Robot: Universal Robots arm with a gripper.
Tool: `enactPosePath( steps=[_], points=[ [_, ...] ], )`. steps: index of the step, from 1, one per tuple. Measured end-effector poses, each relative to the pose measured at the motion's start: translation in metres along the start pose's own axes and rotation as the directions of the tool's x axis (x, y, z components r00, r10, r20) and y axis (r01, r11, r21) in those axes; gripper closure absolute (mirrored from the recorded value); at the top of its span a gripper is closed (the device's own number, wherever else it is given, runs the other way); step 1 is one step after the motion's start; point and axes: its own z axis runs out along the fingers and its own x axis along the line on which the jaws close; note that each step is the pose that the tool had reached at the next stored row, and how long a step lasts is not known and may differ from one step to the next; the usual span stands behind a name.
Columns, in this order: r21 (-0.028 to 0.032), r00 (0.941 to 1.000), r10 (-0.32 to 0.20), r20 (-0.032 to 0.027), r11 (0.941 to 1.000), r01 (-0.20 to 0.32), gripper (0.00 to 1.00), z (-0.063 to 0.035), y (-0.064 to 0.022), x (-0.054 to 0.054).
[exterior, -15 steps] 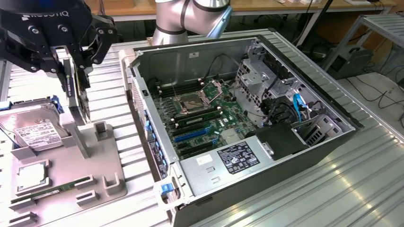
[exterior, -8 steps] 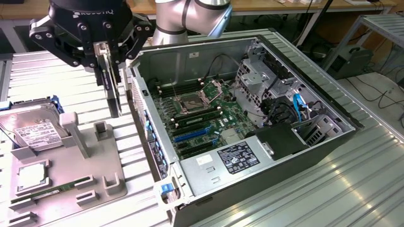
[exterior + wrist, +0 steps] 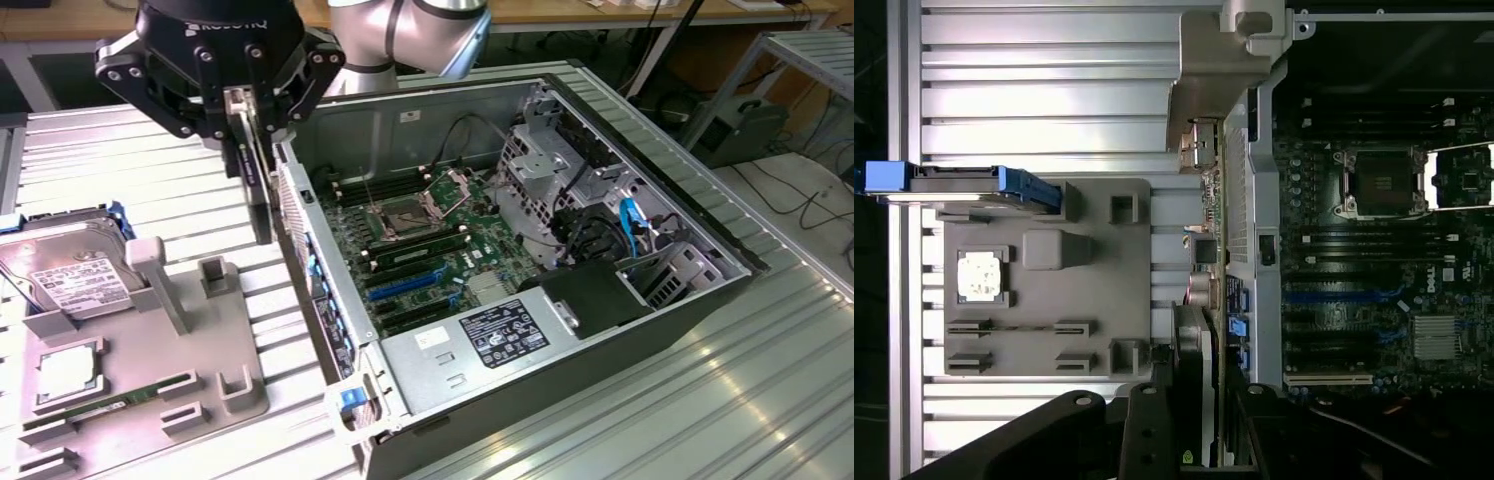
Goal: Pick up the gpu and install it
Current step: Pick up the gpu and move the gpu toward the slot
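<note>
The gpu (image 3: 254, 190) is a thin dark card seen edge-on, hanging upright in the air. It is just outside the open computer case (image 3: 534, 330), by the wall on the exterior view's left. My gripper (image 3: 244, 115) is shut on its upper edge, one black finger on each face. In the wrist view the gpu (image 3: 1211, 300) runs as a narrow strip with its silvery bracket (image 3: 1199, 145) at the far end, between my fingers (image 3: 1152, 420). It hangs between the grey fixture and the case wall. The motherboard (image 3: 427, 250) with blue slots (image 3: 400, 285) lies open inside the case.
A grey fixture (image 3: 174, 330) on the exterior view's left carries a silver hard drive (image 3: 74, 275), a processor chip (image 3: 64, 370) and a green memory stick (image 3: 100, 408). Everything stands on a ribbed metal table (image 3: 694, 410). Cables and drive bays fill the case's far side.
</note>
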Motion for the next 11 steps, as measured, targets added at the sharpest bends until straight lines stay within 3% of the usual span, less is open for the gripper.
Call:
enactPosePath(
  steps=[11],
  points=[
    [0.0, 1.0, 0.0, 0.0, 1.0, 0.0, 0.72, 0.0001, 0.0002, -0.019]
  ],
)
